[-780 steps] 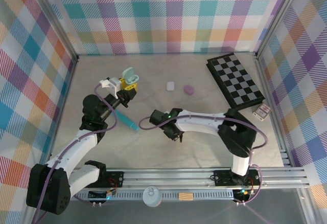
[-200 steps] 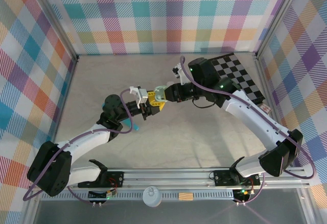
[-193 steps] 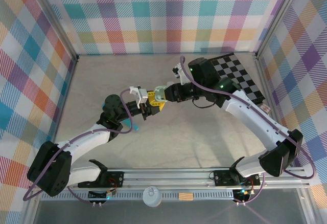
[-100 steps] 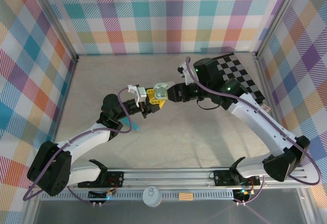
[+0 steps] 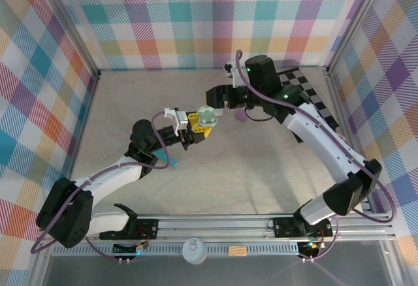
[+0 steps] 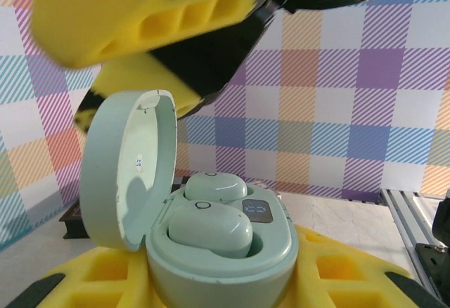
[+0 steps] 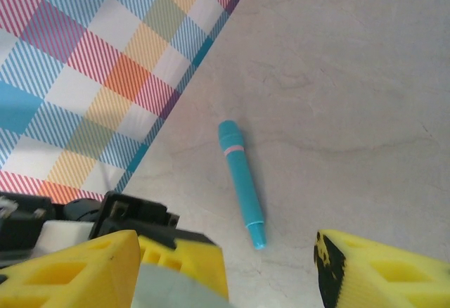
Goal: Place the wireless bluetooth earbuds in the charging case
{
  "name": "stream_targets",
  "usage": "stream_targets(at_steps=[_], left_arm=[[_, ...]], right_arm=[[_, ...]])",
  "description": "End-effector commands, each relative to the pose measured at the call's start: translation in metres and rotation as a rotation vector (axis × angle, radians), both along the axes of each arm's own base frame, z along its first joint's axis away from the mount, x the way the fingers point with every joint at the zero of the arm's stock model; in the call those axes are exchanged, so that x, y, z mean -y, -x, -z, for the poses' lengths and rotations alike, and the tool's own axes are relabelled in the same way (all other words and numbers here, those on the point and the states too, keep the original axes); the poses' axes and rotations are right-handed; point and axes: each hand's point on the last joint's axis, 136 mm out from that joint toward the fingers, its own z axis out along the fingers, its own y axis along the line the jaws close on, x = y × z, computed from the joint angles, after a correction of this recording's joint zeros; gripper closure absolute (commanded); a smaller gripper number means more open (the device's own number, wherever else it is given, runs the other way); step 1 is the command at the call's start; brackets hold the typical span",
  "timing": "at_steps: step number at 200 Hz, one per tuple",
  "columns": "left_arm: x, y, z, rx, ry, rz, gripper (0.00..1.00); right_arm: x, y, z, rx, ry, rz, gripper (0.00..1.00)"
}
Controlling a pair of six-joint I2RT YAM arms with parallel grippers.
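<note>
We see the pale table point(image 5: 261, 175) walled in by bright plaid panels point(image 5: 215, 18), with a checkerboard point(image 5: 297, 80) at its far right corner, partly covered by the right arm point(image 5: 320, 139). That arm and the left arm point(image 5: 111, 175) both stretch toward the middle of the table, and their ends meet there, raised off the surface. The right gripper point(image 5: 214, 100) hangs just above and behind the left one. In its wrist view we find its yellow fingers point(image 7: 380, 269) spread wide with nothing between them. The left gripper point(image 5: 199, 123) is closed on the charging case point(image 6: 225, 252), its own yellow fingers point(image 6: 351, 276) pressing the base from both sides. A teal pen point(image 7: 241, 181) lies flat on the table beside the left arm. The case is pale mint and its lid point(image 6: 126, 167) stands open on the left. The two earbuds point(image 6: 209, 227) we can see are mint as well and sit side by side in the wells of the case
</note>
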Motion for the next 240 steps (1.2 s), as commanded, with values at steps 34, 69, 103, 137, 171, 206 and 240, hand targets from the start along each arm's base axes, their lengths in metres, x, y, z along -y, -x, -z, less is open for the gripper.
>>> stream_targets(at_steps=[34, 69, 103, 137, 171, 206, 240], left_arm=[[-0.001, 0.000, -0.032, 0.068, 0.076, -0.025, 0.71], [0.001, -0.002, -0.034, 0.072, 0.076, -0.023, 0.71], [0.001, -0.001, -0.039, 0.087, 0.089, -0.016, 0.71], [0.003, -0.002, -0.041, 0.093, 0.097, -0.007, 0.71], [0.003, -0.003, -0.040, 0.097, 0.098, -0.012, 0.71], [0.003, -0.003, -0.041, 0.101, 0.098, -0.010, 0.71], [0.002, -0.003, -0.039, 0.101, 0.094, -0.015, 0.71]], right_arm=[[0.009, 0.031, 0.011, -0.074, 0.004, -0.065, 0.34], [0.015, 0.046, 0.000, -0.083, -0.101, -0.058, 0.34], [0.019, 0.047, -0.007, -0.212, -0.311, -0.045, 0.34], [0.015, 0.050, -0.010, -0.325, -0.475, -0.064, 0.32], [0.009, 0.048, -0.004, -0.428, -0.582, -0.079, 0.28], [0.005, 0.046, -0.002, -0.466, -0.615, -0.092, 0.28], [0.002, 0.041, 0.000, -0.496, -0.642, -0.082, 0.33]])
